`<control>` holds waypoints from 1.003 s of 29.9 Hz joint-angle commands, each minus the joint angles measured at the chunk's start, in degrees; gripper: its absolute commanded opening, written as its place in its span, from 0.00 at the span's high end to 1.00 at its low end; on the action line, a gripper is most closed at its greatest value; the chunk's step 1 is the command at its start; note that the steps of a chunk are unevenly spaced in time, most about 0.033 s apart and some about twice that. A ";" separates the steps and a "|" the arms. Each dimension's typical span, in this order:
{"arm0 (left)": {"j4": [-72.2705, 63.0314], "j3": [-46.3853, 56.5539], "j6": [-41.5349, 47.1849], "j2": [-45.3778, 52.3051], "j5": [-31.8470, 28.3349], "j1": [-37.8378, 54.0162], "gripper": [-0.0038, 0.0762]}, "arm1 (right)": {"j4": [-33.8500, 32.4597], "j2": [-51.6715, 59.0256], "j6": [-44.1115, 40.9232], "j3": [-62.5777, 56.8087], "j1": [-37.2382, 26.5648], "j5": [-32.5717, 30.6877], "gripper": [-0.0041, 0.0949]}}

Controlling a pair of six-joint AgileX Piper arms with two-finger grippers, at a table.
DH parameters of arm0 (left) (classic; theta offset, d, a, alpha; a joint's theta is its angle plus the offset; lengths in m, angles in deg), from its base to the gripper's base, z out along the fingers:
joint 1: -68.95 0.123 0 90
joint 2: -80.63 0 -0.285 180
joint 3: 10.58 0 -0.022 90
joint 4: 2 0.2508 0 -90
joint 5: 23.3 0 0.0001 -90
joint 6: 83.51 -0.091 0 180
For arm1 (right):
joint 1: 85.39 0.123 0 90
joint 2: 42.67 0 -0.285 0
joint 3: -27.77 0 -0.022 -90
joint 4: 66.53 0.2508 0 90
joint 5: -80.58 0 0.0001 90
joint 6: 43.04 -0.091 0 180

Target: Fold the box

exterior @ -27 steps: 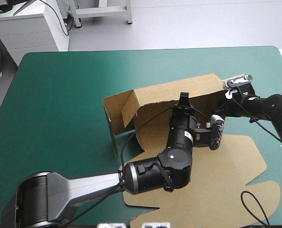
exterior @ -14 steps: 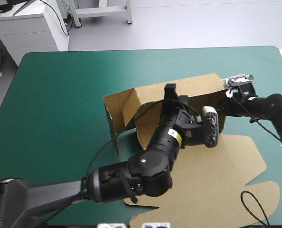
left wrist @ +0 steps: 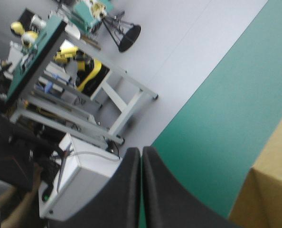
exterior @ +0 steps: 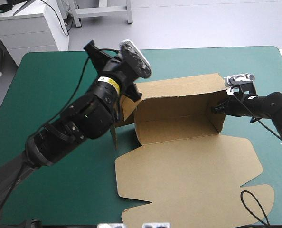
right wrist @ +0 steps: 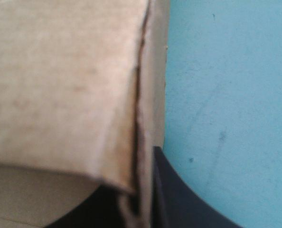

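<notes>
The brown box (exterior: 179,111) stands mid-table with its long back wall and right end wall raised. Its left end flap (exterior: 126,107) stands loosely, and the wide lid sheet (exterior: 188,180) lies flat toward the front edge. My right gripper (exterior: 220,108) is shut on the top of the right end wall, and the right wrist view shows the board (right wrist: 74,85) pinched in that gripper (right wrist: 140,192). My left gripper (exterior: 90,46) is raised above the box's left end, shut and holding nothing. In its own view the left gripper (left wrist: 141,151) points past the table's far edge, with a box corner (left wrist: 269,190) beside it.
Bare teal-green cover (exterior: 202,61) runs behind the box to the far edge, and more of it lies to the left (exterior: 46,85). The raised left arm (exterior: 84,114) hangs over the box's left flap.
My left arm has drawn out of the box and risen up and back to the left, uncovering the box's inside. The right gripper has kept its hold on the end wall.
</notes>
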 commanded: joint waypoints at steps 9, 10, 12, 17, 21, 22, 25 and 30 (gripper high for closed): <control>-20.04 -1.93 -2.79 4.91 -3.71 27.23 0.96 | -11.84 1.25 -17.57 11.13 5.07 -7.36 0.96; -22.86 -1.93 -3.59 4.91 -3.71 29.04 0.96 | -12.98 1.25 -19.26 11.87 5.91 -7.70 0.96; -29.12 -1.65 -6.08 4.91 -4.08 34.08 0.96 | -14.30 1.25 -23.06 13.80 7.62 -8.64 0.96; -43.71 0.61 -11.50 4.91 -5.01 44.59 0.96 | -14.31 1.25 -29.63 18.88 9.01 -12.98 0.96; -52.30 3.57 -15.57 4.91 -5.01 51.24 0.96 | -14.93 0.68 -33.20 23.04 9.01 -17.89 0.96; -53.63 4.30 -16.24 4.91 -5.01 52.72 0.96 | -15.41 0.17 -34.33 23.93 9.01 -19.62 0.96; -57.57 6.78 -17.84 4.91 -5.01 55.88 0.96 | -16.25 -1.73 -37.00 27.18 9.01 -24.97 0.96; -60.46 10.25 -20.06 4.91 -5.12 58.23 0.96 | -16.25 -6.47 -39.01 31.37 9.01 -33.60 0.96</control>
